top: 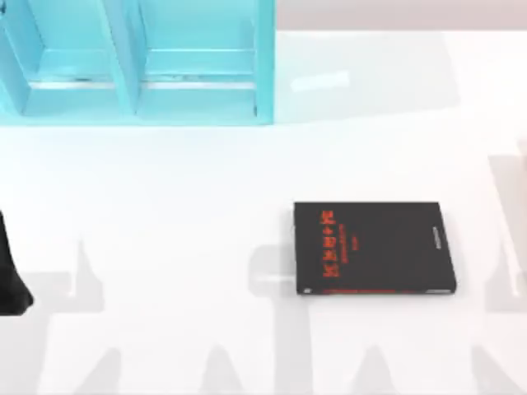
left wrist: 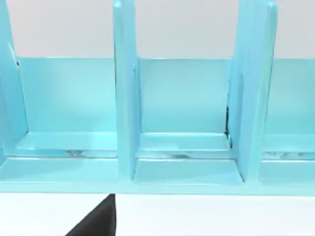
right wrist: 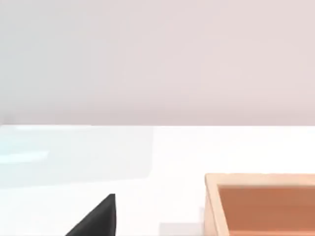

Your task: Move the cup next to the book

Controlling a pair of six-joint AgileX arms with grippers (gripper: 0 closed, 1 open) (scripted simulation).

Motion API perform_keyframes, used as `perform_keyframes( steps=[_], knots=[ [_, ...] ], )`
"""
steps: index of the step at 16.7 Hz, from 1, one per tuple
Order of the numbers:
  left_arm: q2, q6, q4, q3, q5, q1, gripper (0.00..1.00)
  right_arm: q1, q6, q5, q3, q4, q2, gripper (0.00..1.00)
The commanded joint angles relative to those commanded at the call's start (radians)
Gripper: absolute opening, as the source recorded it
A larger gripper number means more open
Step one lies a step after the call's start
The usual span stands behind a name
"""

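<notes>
The book (top: pixel 375 248) lies flat on the white table, right of centre, black with red lettering on its cover and a thin red line along its near edge. The cup is out of view. My left arm (top: pixel 10 276) is a dark shape at the table's far left edge, well away from the book. A black tip of my left gripper (left wrist: pixel 96 220) sits low in the left wrist view, facing the turquoise rack. A similar black tip of my right gripper (right wrist: pixel 96 219) sits low in the right wrist view, over bare white table.
A turquoise rack (top: pixel 136 62) with upright dividers (left wrist: pixel 127 93) stands at the back left of the table. A shallow wooden box (right wrist: pixel 261 204) sits on the table ahead of the right wrist camera. White table surface surrounds the book.
</notes>
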Motion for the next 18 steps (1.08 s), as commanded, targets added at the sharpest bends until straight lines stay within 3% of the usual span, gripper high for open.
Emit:
perform_keyframes(
  steps=[4,8,12,18],
  knots=[
    [0.023,0.029,-0.013,0.025,-0.003,0.006,1.00,0.000,0.000,0.000,0.000,0.000,0.000,1.00],
    [0.182,0.211,-0.103,0.164,-0.014,0.041,1.00,0.000,0.000,0.000,0.000,0.000,0.000,1.00],
    [0.471,0.547,-0.284,0.367,-0.024,0.113,1.00,0.000,0.000,0.000,0.000,0.000,0.000,1.00],
    [1.011,1.181,-0.673,0.678,-0.029,0.296,1.00,0.000,0.000,0.000,0.000,0.000,0.000,1.00]
  ],
)
